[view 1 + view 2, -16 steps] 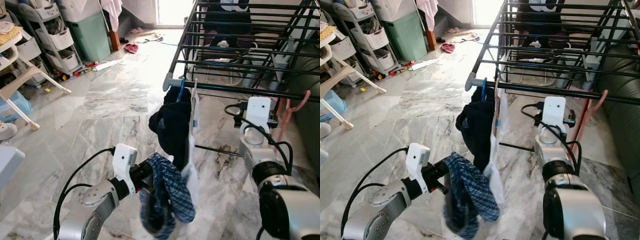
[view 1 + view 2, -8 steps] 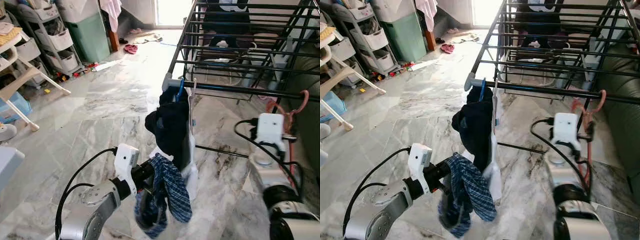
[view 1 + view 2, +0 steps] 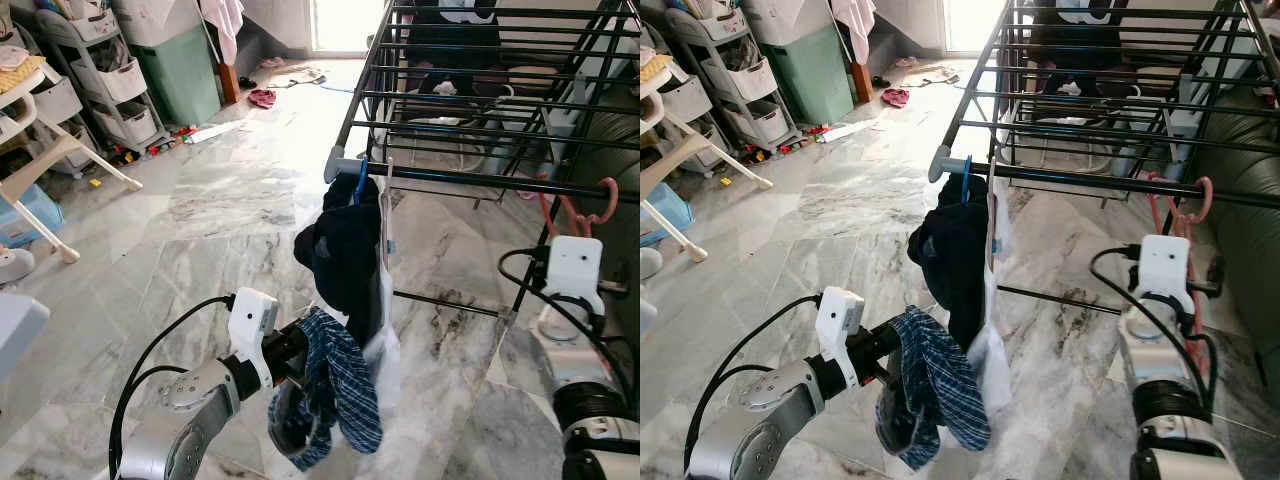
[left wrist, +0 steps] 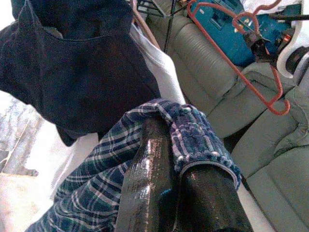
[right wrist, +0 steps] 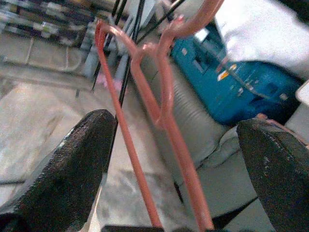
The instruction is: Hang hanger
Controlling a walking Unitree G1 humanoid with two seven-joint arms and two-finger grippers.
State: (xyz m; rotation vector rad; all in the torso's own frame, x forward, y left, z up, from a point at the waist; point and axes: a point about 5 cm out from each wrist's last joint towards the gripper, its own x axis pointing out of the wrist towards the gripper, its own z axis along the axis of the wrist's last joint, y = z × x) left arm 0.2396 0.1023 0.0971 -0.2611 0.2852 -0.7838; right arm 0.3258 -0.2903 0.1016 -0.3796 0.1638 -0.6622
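Marble floor beneath a black metal drying rack [image 3: 470,110]: the salmon-pink plastic hanger [image 3: 585,205] hooks the rack's near right rail, right claw [image 5: 169,159] spread wide around it, best retreating straight back; left claw [image 4: 178,188] clamps blue plaid cloth [image 3: 335,395].

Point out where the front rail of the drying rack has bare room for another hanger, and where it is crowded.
The front rail is bare between the white garment and the pink hanger hooked near its right end; the right gripper sits open by that hanger. The left corner is crowded: dark clothes hang there, with the left gripper's plaid cloth just below.
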